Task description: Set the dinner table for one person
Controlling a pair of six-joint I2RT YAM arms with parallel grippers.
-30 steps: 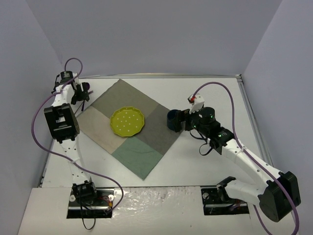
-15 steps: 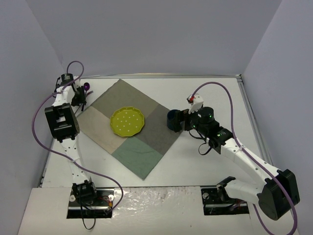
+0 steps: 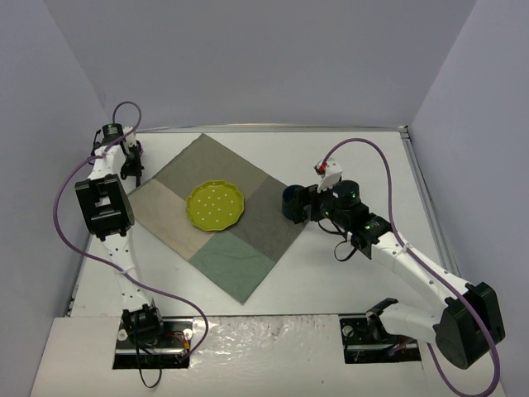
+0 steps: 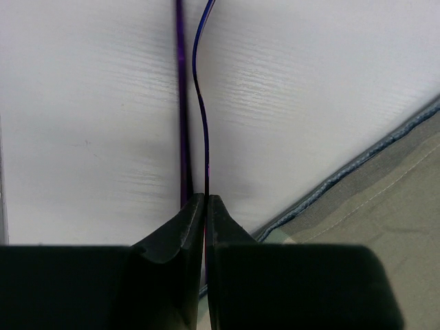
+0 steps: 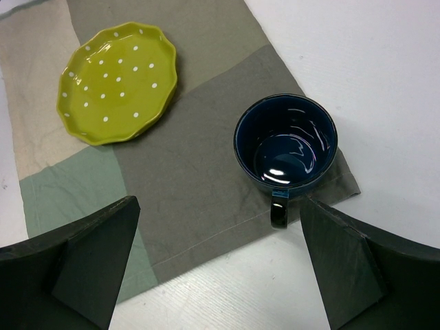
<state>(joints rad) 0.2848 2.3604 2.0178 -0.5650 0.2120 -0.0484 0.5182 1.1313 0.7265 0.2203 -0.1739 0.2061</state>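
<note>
So far: plate (image 3: pixel 215 205), mug (image 3: pixel 291 203) on cloth (image 3: pixel 240 256); right gripper (image 5: pixel 218 237) spread wide, empty; left gripper (image 4: pixel 205 206) pinches utensil (image 4: pixel 204 137), not yet placed.

The left arm (image 3: pixel 103 207) stretches up to ten o'clock in the top view, its left gripper (image 4: pixel 206 198) pinched tight on a thin purple strip (image 4: pixel 200 103), while the right arm (image 3: pixel 413 273) reaches from five o'clock toward centre, its right gripper (image 5: pixel 218 206) spread wide.
</note>
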